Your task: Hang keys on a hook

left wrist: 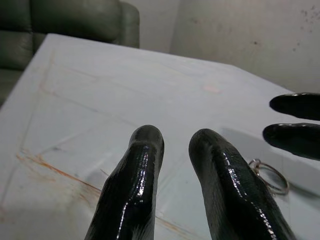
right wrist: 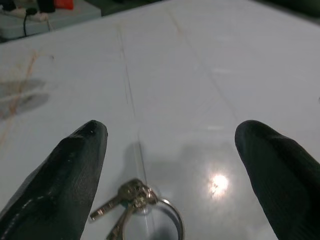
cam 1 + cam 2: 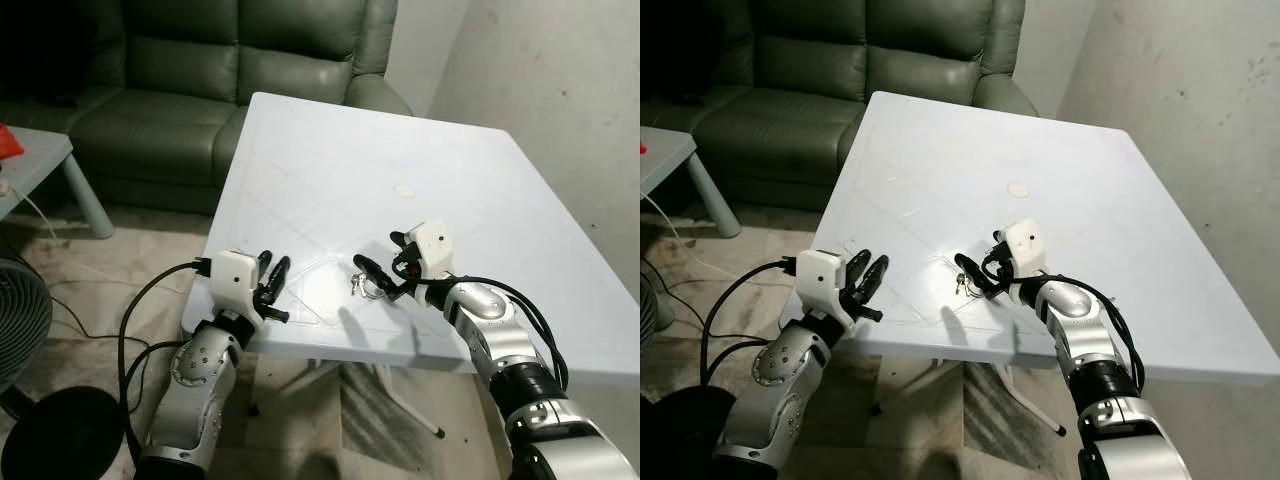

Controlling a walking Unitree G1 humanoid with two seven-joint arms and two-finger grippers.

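Observation:
A small bunch of keys on a metal ring lies on the white table near its front edge. My right gripper is open and hovers just over the keys, its wide-spread fingers on either side of them without touching. From the right wrist, the keys lie low between the two black fingertips. My left gripper hovers over the table's front left edge, a hand's width left of the keys, open by a narrow gap and holding nothing. The left wrist view shows the key ring past its fingers.
A green sofa stands behind the table. To the left are a pale side table with a red object, a black fan and cables on the floor. A bare wall closes the right side. A small round mark sits mid-table.

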